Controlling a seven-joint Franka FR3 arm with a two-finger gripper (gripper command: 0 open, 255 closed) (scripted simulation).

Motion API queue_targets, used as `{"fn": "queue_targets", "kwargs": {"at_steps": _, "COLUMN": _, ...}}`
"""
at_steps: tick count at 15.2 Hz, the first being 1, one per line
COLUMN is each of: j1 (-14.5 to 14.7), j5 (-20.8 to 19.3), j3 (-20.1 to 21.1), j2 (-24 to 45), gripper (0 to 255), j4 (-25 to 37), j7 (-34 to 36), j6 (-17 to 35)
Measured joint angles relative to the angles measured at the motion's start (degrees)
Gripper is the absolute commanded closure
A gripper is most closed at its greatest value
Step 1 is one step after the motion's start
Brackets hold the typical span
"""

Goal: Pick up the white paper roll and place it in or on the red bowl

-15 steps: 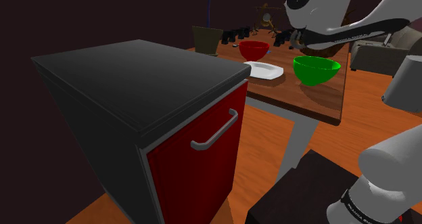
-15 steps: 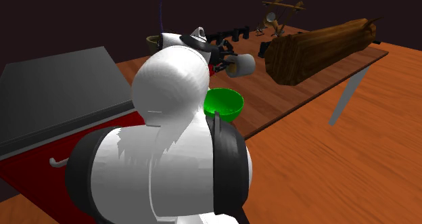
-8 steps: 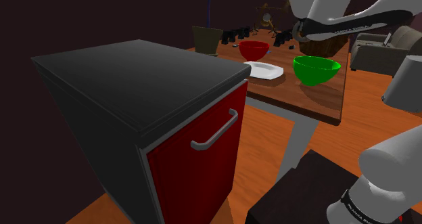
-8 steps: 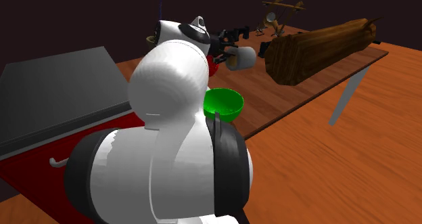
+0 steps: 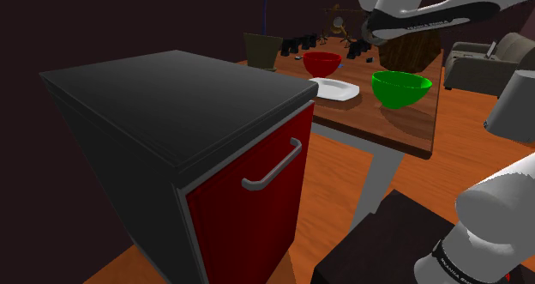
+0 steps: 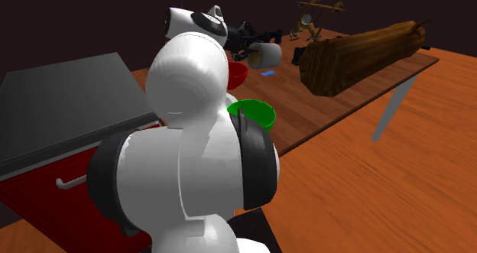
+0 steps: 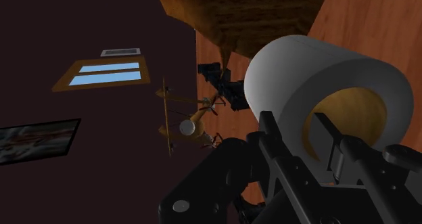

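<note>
Your white paper roll (image 6: 265, 55) is off the counter (image 6: 321, 110), clamped in the gripper (image 7: 297, 138). One finger presses its outer wall and the other sits inside the brown core. The roll hangs in the air, above the red bowl (image 6: 235, 74) and just to its right in the second exterior view. The pick-up looks done. What you have left is to bring the roll over the red bowl, lower it and release. The green bowl (image 6: 254, 115) sits close by, nearer the stand.

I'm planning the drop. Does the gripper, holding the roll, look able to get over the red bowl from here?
Probably yes. The gripper holds the roll raised above the table, close beside the red bowl, and nothing stands between them. The bowl's mouth lies open.
</note>
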Motion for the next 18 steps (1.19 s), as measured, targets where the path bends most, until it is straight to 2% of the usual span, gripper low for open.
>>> {"fn": "queue_targets", "kwargs": {"at_steps": 5, "j1": 1.91, "j5": -0.47, "j3": 3.82, "j2": 8.99, "gripper": 255, "j4": 10.96, "j7": 0.4, "j6": -6.25}}
{"fn": "queue_targets", "kwargs": {"at_steps": 10, "j1": 5.1, "j5": -1.85, "j3": 7.08, "j2": 19.33, "gripper": 255, "j4": 25.25, "j7": -1.2, "j6": -13.79}}
{"fn": "queue_targets", "kwargs": {"at_steps": 15, "j1": 10.71, "j5": -5.28, "j3": 8.9, "j2": 34.28, "gripper": 255, "j4": 46.4, "j7": -5.19, "j6": -21.8}}
{"fn": "queue_targets", "kwargs": {"at_steps": 18, "j1": 11.63, "j5": -5.89, "j3": 8.95, "j2": 35.97, "gripper": 255, "j4": 47.61, "j7": -4.44, "j6": -22.46}}
